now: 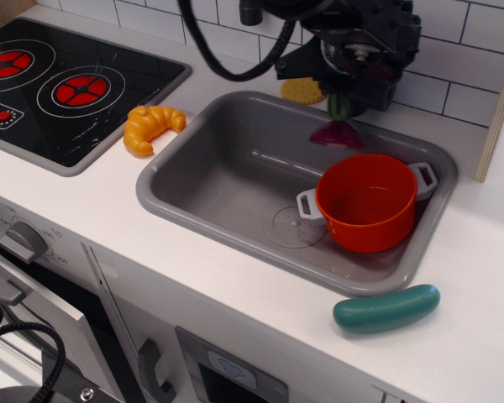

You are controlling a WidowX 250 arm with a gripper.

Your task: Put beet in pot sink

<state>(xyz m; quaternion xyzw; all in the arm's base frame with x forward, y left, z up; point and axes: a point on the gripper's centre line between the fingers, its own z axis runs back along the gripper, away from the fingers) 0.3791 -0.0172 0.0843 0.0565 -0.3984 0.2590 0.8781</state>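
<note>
My gripper (343,102) is at the top, over the far side of the grey sink (227,180), shut on the green stems of the beet. The beet's magenta bulb (337,134) hangs below the fingers, just above and behind the far left rim of the orange pot (367,201). The pot stands upright and empty in the right half of the sink, with light grey handles on each side. The gripper's fingertips are partly hidden by the black arm body.
A yellow croissant (149,127) lies on the counter left of the sink. A teal cucumber (386,308) lies on the counter in front of the sink's right corner. A black stove (59,88) is at the left, a black faucet (357,80) behind the sink, and a yellow disc (302,89) by it.
</note>
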